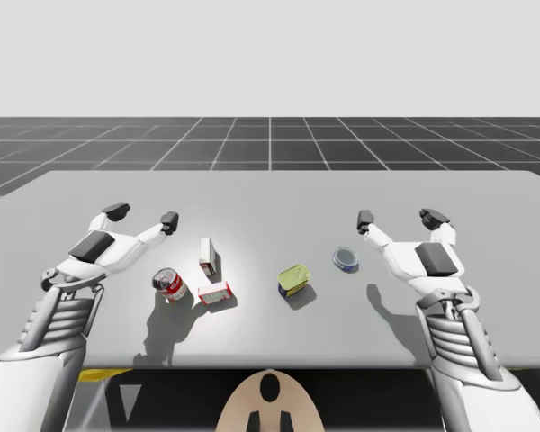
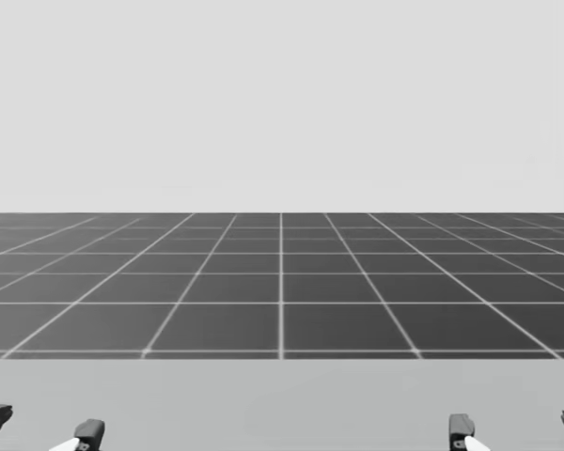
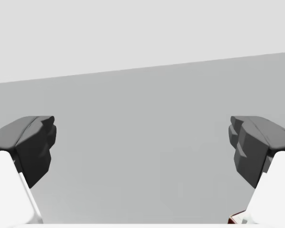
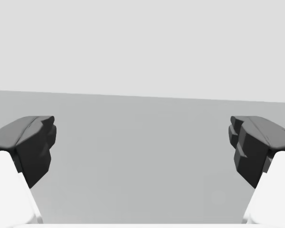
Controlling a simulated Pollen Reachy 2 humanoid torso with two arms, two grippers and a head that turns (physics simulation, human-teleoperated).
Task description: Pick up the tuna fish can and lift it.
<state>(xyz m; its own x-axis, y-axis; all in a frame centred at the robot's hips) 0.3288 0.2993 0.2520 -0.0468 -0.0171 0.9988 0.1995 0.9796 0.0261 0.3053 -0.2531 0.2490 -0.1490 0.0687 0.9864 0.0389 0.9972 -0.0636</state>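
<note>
The low round blue can (image 1: 346, 260) sits flat on the grey table (image 1: 270, 193), somewhat to the robot's right of the middle, with nothing touching it. Closest to it is the robot's right gripper (image 1: 399, 219), which hangs above the table just beyond the can and a little further to the robot's right. Its two dark fingers (image 1: 365, 220) are spread wide with nothing between them, and the right wrist view looks past them onto bare tabletop.

On the can's other side, toward the robot's left and a bit closer to the robot, a yellow-green can (image 1: 293, 280) stands near it without touching. Further left of the blue can, and well apart from it, is an upright white and red box (image 1: 210, 256). A smaller red and white box (image 1: 215, 292) lies flat just in front of that one, and a red and white round can (image 1: 169, 283) sits to the left of the pair.

Farthest from the blue can, the left gripper (image 1: 143, 216) hovers over the table past the boxes, its fingers (image 1: 169, 220) likewise splayed and holding nothing. Away from the can, beyond the table's far edge, a dark gridded floor (image 1: 270, 144) stretches out.
</note>
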